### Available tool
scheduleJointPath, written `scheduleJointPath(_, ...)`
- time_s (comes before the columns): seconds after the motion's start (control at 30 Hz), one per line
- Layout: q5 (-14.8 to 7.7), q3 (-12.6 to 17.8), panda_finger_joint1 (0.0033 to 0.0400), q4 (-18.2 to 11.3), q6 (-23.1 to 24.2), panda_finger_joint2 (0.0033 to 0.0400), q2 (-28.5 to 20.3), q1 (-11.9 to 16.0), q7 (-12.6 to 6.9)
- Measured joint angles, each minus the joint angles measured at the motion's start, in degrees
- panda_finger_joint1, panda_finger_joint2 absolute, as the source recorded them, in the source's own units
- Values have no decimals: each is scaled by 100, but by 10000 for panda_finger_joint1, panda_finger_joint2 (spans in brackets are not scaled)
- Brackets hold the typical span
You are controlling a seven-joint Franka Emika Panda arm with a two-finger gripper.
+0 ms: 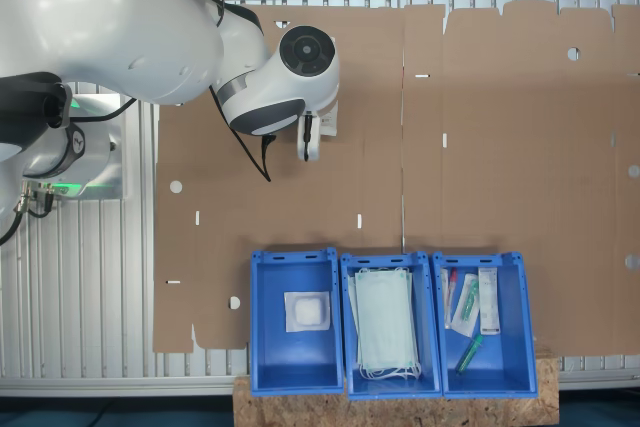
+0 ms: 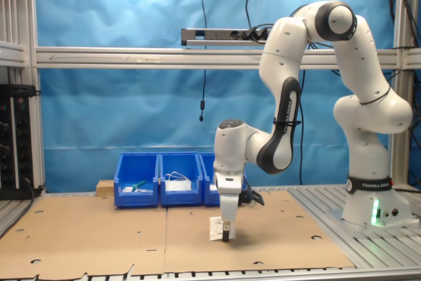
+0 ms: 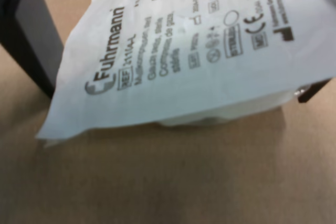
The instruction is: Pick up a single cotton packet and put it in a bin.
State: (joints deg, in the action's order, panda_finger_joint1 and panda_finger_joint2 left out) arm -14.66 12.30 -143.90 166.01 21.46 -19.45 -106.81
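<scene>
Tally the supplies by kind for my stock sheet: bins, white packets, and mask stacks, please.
Blue rectangular plastic bins: 3
White packets: 2, the printed flat cotton packet at the open claw, and a plain square padded packet in one bin
Pale green mask stacks: 1
Total: 6. Slim wrapped instruments uncounted.

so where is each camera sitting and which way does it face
First exterior view: overhead, looking straight down on the brown cardboard sheet and three blue plastic bins; white arm links show.
Second exterior view: low at table height, facing the blue backdrop; whole arm, gripper open at the small white printed cotton packet.
Wrist view: looks down at the packet; a dark finger shows.
Both exterior views share the bins.
</scene>
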Motion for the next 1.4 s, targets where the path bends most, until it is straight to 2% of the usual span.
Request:
scheduleJointPath(0.27, 0, 0, 400, 0, 11, 400, 15, 0, 0)
scheduleJointPath(0.3, 0, 0, 352, 0, 11, 352, 17, 0, 0)
scheduleJointPath(0.47, 0, 0, 352, 0, 13, 352, 29, 0, 0)
scheduleJointPath(0.5, 0, 0, 189, 0, 13, 189, 32, 0, 0)
scheduleJointPath(0.67, 0, 0, 189, 0, 13, 189, 40, 0, 0)
scheduleJointPath(0.7, 0, 0, 89, 0, 13, 89, 41, 0, 0)
scheduleJointPath(0.97, 0, 0, 89, 0, 13, 89, 43, 0, 0)
scheduleJointPath(1.0, 0, 0, 48, 0, 13, 48, 43, 0, 0)
scheduleJointPath(1.4, 0, 0, 48, 0, 13, 48, 43, 0, 0)
